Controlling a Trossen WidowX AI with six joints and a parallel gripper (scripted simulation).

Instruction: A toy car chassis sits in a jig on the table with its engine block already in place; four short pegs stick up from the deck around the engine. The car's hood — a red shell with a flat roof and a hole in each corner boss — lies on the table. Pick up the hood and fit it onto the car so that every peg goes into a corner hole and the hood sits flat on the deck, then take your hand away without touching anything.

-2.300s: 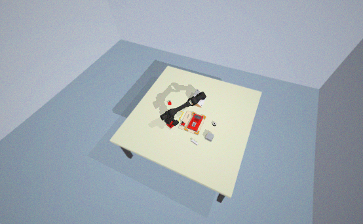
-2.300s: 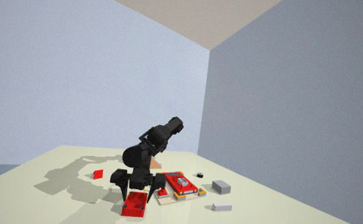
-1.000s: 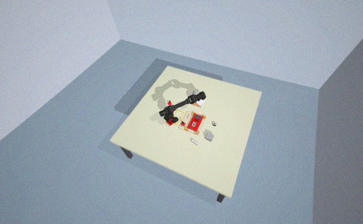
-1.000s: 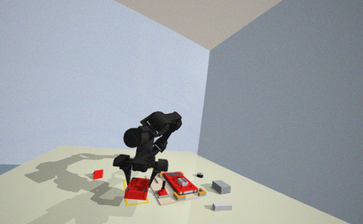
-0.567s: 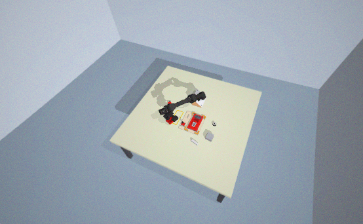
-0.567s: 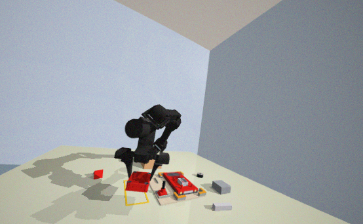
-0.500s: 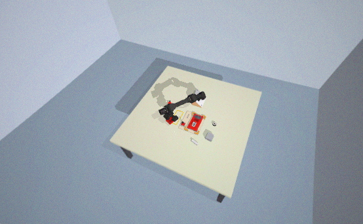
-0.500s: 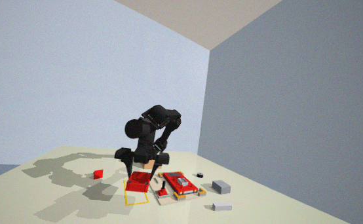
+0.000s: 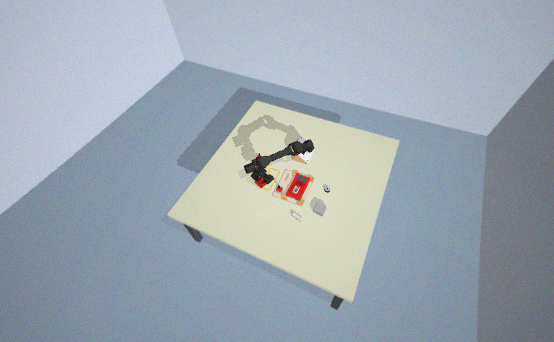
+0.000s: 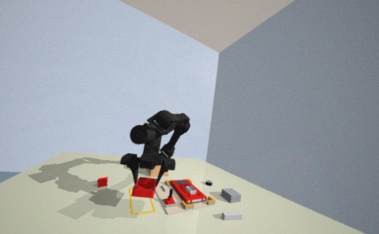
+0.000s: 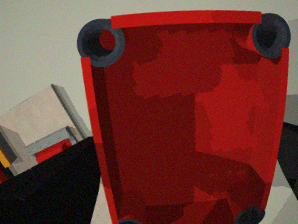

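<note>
The red hood [image 10: 144,192] [image 11: 165,120] is clamped between the two black fingers of my gripper [image 10: 147,184], which is shut on it by its long sides. It hangs above the table, with its shadow lying apart from it, left of the jig in the exterior view. The wrist view shows its dark round corner bosses; the two nearer the bottom are partly cut off. The red chassis [image 10: 198,197] [image 9: 292,195] sits in the jig [image 10: 178,209] [image 9: 284,184] with the grey engine block [image 10: 190,189] on its deck. The pegs are too small to make out clearly.
A red-based black lever [image 10: 169,201] stands on the jig's near-hood side. A yellow outline [image 10: 131,202] lies below the hood. A small red plate [image 10: 102,182] is at the left. A grey block [image 10: 230,195], a pale bar [image 10: 232,215] and a black wheel [image 10: 208,183] lie right of the jig.
</note>
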